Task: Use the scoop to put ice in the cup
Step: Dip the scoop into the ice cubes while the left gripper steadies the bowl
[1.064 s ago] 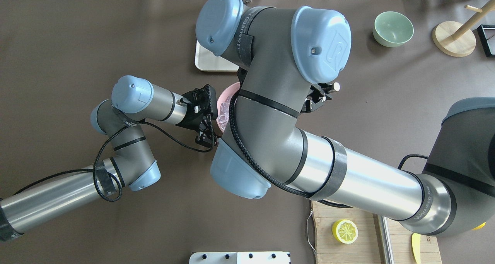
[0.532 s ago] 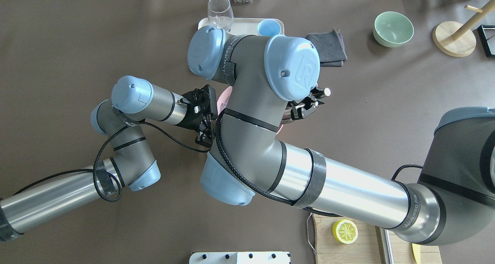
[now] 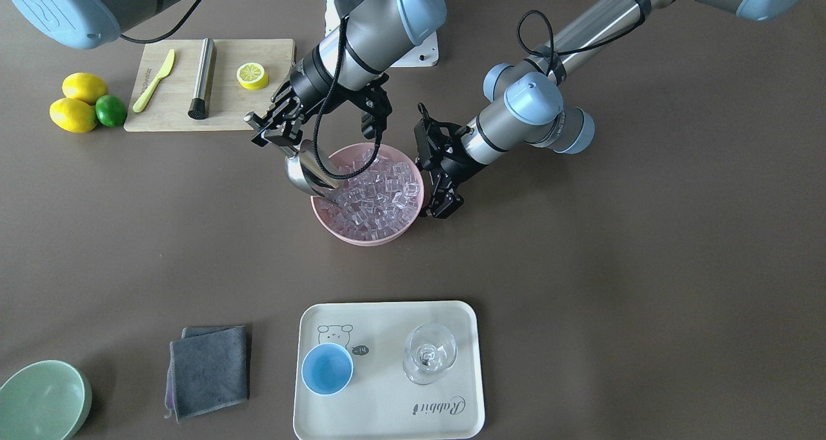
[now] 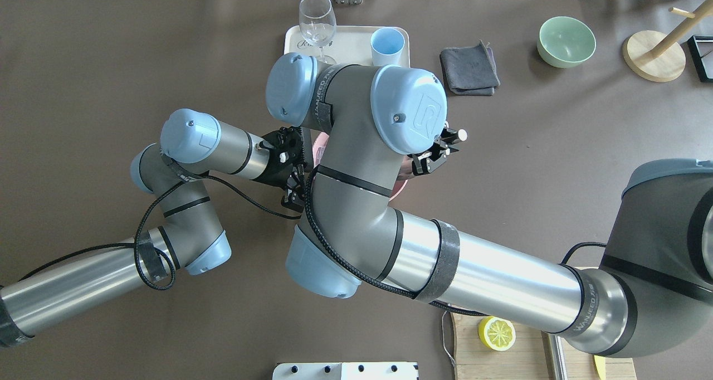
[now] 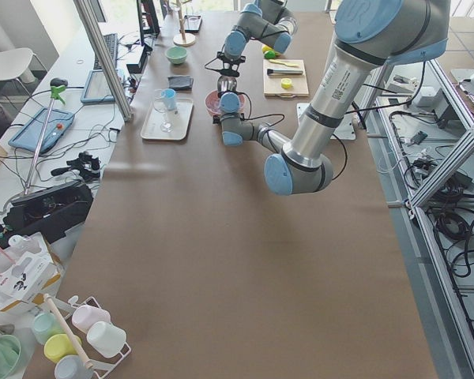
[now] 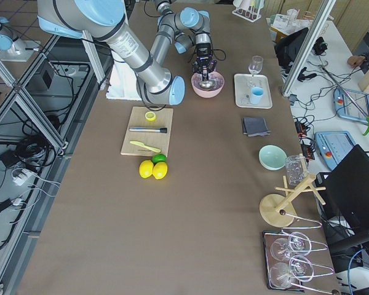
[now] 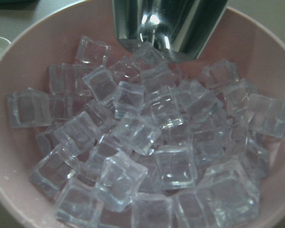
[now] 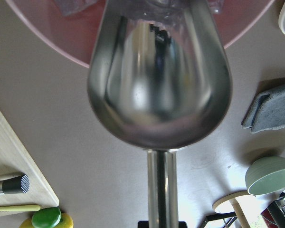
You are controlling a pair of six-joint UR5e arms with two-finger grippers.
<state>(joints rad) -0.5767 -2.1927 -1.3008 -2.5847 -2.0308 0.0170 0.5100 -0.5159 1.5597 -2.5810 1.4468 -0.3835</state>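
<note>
The pink bowl (image 3: 361, 239) holds the ice (image 3: 377, 191), which fills the left wrist view (image 7: 142, 142). My right gripper (image 3: 281, 135) is shut on the handle of the silver scoop (image 3: 308, 172). The scoop's mouth tilts down over the bowl's rim and touches the ice; it also shows in the left wrist view (image 7: 171, 23) and looks empty in the right wrist view (image 8: 159, 85). My left gripper (image 3: 442, 201) is at the bowl's opposite rim and appears shut on it. The light-blue cup (image 3: 327, 369) stands empty on the white tray (image 3: 361, 414).
A clear stemmed glass (image 3: 429, 353) shares the tray. A grey cloth (image 3: 210, 369) and a pale-green bowl (image 3: 42, 398) lie beside it. A cutting board (image 3: 264, 108) with a lemon half, a steel cylinder (image 3: 201, 79) and a yellow knife sits behind the bowl, next to lemons and a lime.
My right arm has swung back and down, bringing the scoop from beside the bowl to the ice and uncovering the tray, cup and glass in the overhead view. The left arm has not moved.
</note>
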